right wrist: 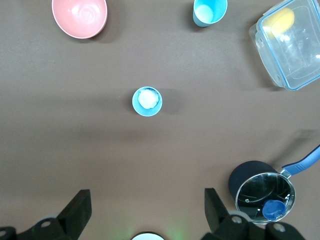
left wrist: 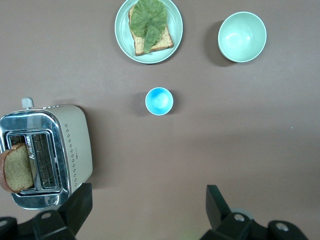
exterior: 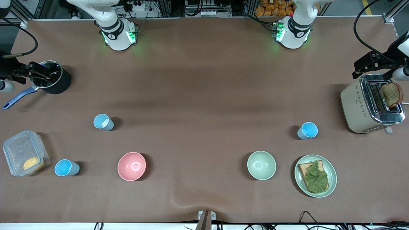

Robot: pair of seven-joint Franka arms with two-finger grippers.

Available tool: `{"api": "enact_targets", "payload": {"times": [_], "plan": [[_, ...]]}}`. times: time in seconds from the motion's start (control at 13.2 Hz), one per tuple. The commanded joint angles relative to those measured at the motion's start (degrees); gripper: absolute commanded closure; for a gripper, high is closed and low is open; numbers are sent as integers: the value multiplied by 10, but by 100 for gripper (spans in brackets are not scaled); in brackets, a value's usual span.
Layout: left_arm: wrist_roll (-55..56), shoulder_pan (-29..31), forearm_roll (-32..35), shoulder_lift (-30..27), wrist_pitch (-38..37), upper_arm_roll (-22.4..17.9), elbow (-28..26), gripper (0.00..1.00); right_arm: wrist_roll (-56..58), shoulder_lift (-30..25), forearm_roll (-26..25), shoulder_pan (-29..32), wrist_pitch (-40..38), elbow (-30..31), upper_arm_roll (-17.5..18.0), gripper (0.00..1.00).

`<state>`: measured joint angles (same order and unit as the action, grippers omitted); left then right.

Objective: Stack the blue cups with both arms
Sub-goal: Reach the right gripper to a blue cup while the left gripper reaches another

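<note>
Three blue cups [exterior: 103, 122] [exterior: 66, 168] [exterior: 307, 130] stood apart and unstacked on the bench [exterior: 204, 80], two toward the right arm's edge, one toward the left arm's, while our left pincer [left wrist: 145, 212] and right pincer [right wrist: 145, 212] hung wide open, empty, nothing begun.

Robot lab: two white arms [exterior: 111, 28] bolted at brown table [exterior: 198, 80], metal frames, cables [exterior: 361, 28] around.

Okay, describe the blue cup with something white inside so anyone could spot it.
Start at the black saucepan with the blue handle at the right arm's end. Nearer the camera stands a small light-blue plastic cup. Unlike the other cups, it holds something white.
</note>
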<state>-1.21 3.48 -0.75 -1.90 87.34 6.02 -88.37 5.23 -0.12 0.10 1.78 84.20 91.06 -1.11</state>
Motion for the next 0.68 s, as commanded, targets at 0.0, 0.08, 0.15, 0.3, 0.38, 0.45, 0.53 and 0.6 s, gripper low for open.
{"api": "enact_targets", "payload": {"times": [0.0, 0.08, 0.15, 0.3, 0.38, 0.45, 0.53, 0.6], "plan": [[5, 2, -5, 1, -7, 1, 4, 0, -6, 5, -6, 3, -4, -6, 3, 0], [3, 3, -3, 4, -7, 1, 4, 0, -6, 5, -6, 3, -4, -6, 3, 0], [2, 3, 8, 7, -7, 1, 4, 0, -6, 5, -6, 3, -4, -6, 3, 0], [8, 0, 20, 18, -7, 3, 0, 0, -6, 5, -6, 2, -5, -6, 3, 0], [12, -1, 20, 22, -6, 7, -9, 0, -7, 6, -6, 3, -6, -4, 3, 0], [17, -1, 19, 23, 5, 8, -26, 0, -6, 7, -5, 5, -7, -5, 3, 0], [30, -1, 20, 19, 29, 10, -55, 0, -4, 8, -6, 3, -7, -5, 3, 0], [46, 0, 21, 15, 54, 13, -85, 0, -7, 8, -6, 2, -7, -5, 3, 0]]}}
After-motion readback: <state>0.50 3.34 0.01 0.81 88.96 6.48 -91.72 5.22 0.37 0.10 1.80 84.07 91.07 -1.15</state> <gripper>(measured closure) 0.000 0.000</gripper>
